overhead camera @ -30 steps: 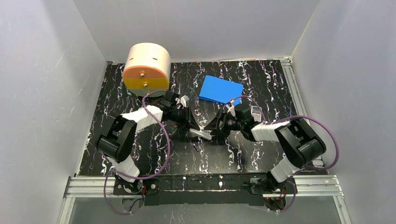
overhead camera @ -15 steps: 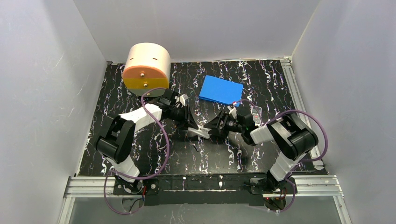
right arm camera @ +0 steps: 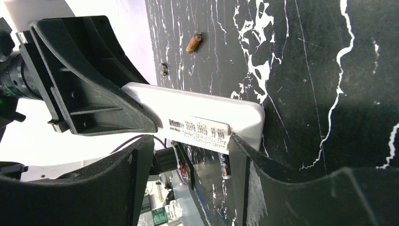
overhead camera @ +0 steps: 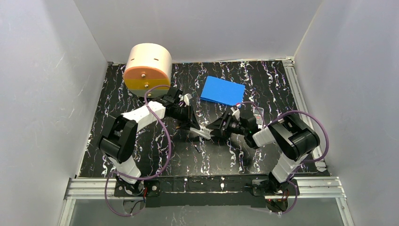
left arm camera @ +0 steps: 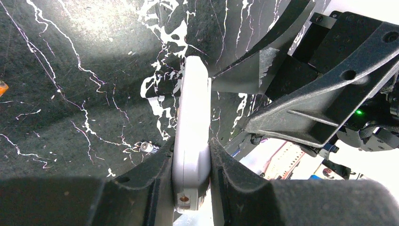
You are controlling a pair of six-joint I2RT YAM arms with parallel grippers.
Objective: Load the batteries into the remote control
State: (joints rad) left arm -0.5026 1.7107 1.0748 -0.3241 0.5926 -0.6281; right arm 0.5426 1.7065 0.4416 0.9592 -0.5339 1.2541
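Left arm (overhead camera: 141, 115) and right arm (overhead camera: 264, 136) share black joints, white shells, purple cables (overhead camera: 168, 140) (one green light (left arm camera: 359, 112)).

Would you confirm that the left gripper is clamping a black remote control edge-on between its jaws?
Not quite: the remote control is white, not black. The left wrist view shows the left gripper clamping it edge-on between its jaws.

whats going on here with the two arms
The left gripper is clamped on a white remote control, holding it on its edge near the middle of the black table. The right gripper is at the remote's other end with its jaws apart, not clearly gripping. A loose battery and a small orange-handled screwdriver lie on the table.
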